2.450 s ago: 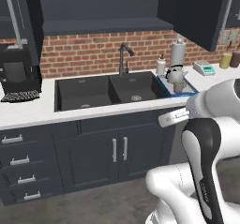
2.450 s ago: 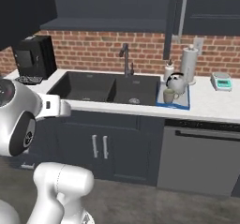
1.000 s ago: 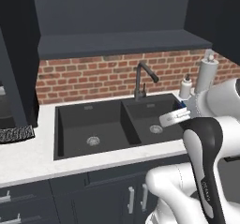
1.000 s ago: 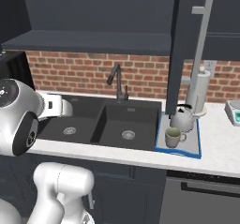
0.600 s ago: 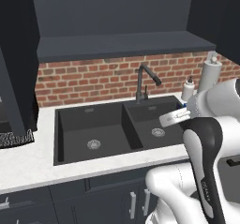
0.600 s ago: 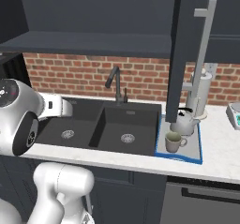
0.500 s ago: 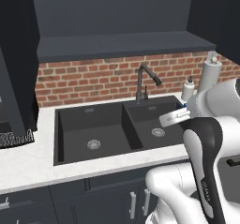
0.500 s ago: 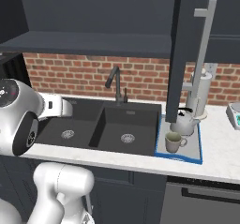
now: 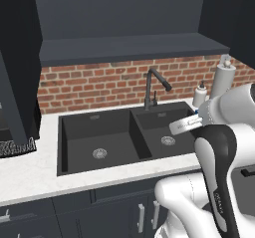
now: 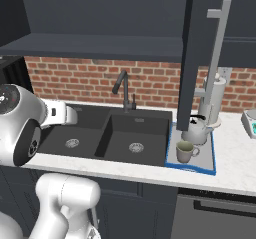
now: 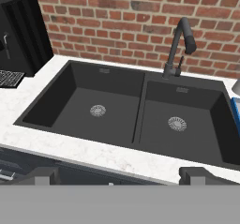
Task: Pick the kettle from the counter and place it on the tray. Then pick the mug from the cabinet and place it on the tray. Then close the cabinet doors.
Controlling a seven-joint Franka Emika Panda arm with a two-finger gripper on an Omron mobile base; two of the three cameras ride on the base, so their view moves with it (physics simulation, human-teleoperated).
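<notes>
So I'm sitting in front of the white, faintly marbled stone counter (image 10: 235,168), looking down my hand camera at the black double sink (image 11: 136,113) and its dark curved faucet (image 11: 180,45). My two-finger gripper (image 11: 117,174) is hanging over the front edge of the counter with its dark tips standing wide apart, nothing between them.

From the right base view, the small squat silver-grey kettle with the thin dark arched handle (image 10: 196,131) is resting on the flat grey tray with the thin blue rim (image 10: 210,164), just right of the sink. The little grey-beige ceramic mug with the pale greenish-cream inside (image 10: 185,151) is sitting on that same tray, just in front of the kettle, handle pointing right.

The wide dark charcoal-navy wall cabinet (image 10: 100,18) above the sink is standing open. One tall dark panel door with a long vertical silver bar handle (image 10: 216,58) is sticking out toward me, right above the tray. Behind it a tall white paper-towel roll (image 10: 218,97) is standing against the red brick backsplash (image 10: 90,80), and a small white soap bottle (image 9: 200,94) is sitting near it in the left base view.
</notes>
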